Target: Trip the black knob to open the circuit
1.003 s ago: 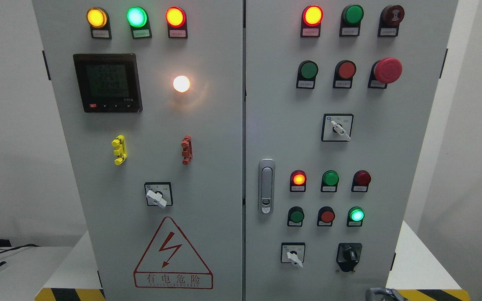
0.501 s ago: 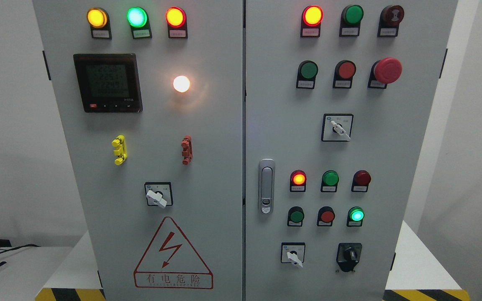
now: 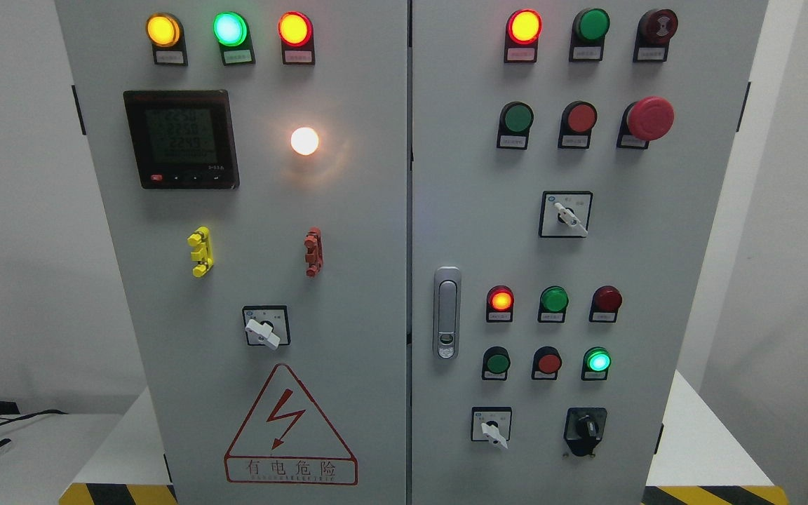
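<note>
The black knob [image 3: 586, 426] sits at the lower right of the right-hand cabinet door [image 3: 656, 245], the last control in the bottom row. It is a small rotary switch on a dark plate, and its grip appears to stand roughly upright, though it is too small to be sure. Just to its left is a white selector [image 3: 492, 428]; above it a lit green lamp [image 3: 597, 360]. A door latch [image 3: 447, 312] stands near the seam between the two doors. The left door [image 3: 250, 245] carries a meter [image 3: 181, 138], a glowing white lamp [image 3: 304, 141] and a red warning triangle [image 3: 290, 428].

No robot hand shows anywhere in the head view — neither left nor right — so whether the fingers are apart or together cannot be told. The knob lies right of centre and low, so the right arm, which would enter from that side, is likely the nearer one — a reach up and forward from the bottom right corner. The hand has already drawn back from near the knob, and the turn seems to be over.
</note>
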{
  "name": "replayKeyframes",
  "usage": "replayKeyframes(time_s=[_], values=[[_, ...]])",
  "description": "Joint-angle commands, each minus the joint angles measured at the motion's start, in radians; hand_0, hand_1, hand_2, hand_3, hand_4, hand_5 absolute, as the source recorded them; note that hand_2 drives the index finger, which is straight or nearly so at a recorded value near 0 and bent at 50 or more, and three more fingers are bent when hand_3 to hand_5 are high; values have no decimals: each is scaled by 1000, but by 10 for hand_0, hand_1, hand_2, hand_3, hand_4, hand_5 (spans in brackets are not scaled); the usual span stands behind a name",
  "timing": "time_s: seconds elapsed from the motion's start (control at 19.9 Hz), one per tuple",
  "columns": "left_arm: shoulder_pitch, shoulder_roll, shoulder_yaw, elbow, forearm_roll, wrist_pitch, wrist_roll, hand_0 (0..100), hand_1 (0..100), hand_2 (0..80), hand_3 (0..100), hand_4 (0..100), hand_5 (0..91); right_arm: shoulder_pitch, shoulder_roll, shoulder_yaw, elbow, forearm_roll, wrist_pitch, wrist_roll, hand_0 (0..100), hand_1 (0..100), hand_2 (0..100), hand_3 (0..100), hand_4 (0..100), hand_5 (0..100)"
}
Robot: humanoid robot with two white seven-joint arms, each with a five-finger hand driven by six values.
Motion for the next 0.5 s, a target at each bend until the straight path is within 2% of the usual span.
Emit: replayKeyframes(time_s=[0.0,0.45], values=[[0,0,0,0,-31,0,0,120,389,0,0,0,0,17,-2,-34,-41,-7,2,1,0,0,201,288,272,286],[0,0,0,0,-31,0,0,120,389,0,0,0,0,18,-2,-25,-41,-30,3,0,0,0,186,288,270,283]])
